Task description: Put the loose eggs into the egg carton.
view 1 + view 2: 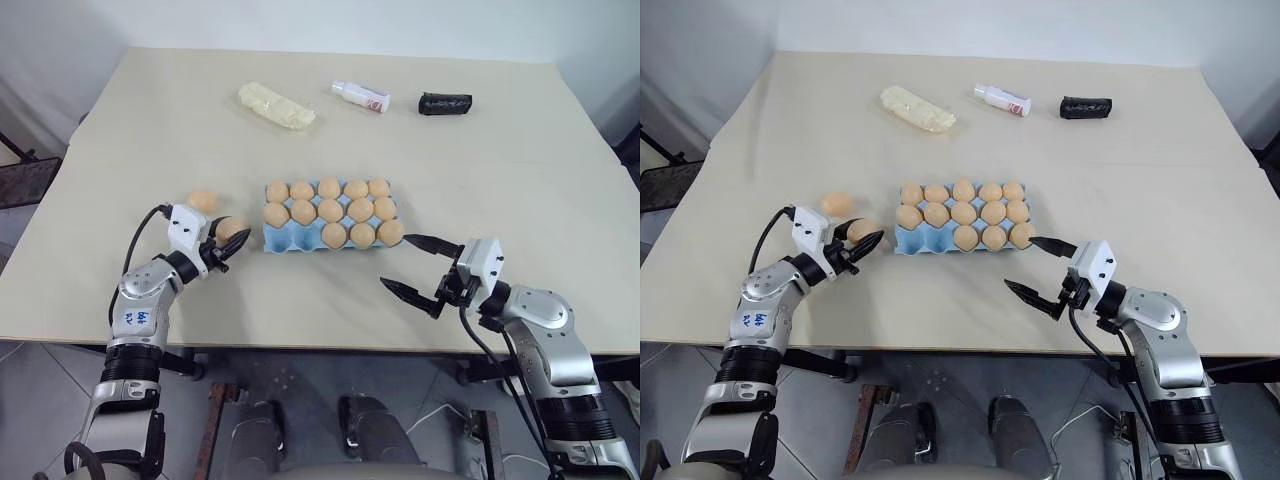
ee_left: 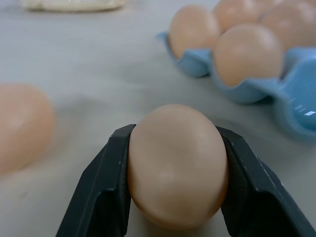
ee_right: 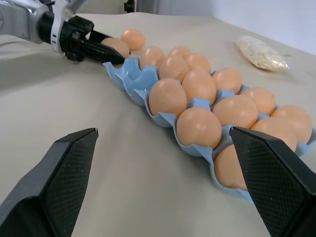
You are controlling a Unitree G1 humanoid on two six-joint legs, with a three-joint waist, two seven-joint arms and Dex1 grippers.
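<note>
Beige table (image 1: 520, 200) against pale walls, seen from above. Near centre, light blue egg carton (image 1: 280, 240) with thirteen tan-orange eggs seated in its cups; two cups vacant at the near-left corner. Just left of the carton, left gripper (image 1: 232, 243) with black fingers (image 2: 101, 192) closed against both sides of one loose egg (image 2: 177, 165), held low over the tabletop. Second loose egg (image 1: 203, 201) lying on the table, just beyond the left gripper and apart from the carton. At the carton's near-right corner, right gripper (image 1: 420, 265) with fingers spread wide, holding nothing, one fingertip close to the corner egg, contact not discernible. Along the far side of the table, well apart from the carton: pale yellow lumpy oblong (image 1: 276, 106), small white bottle (image 1: 361, 96) lying on its side, black cylinder (image 1: 445, 103) also lying flat.
</note>
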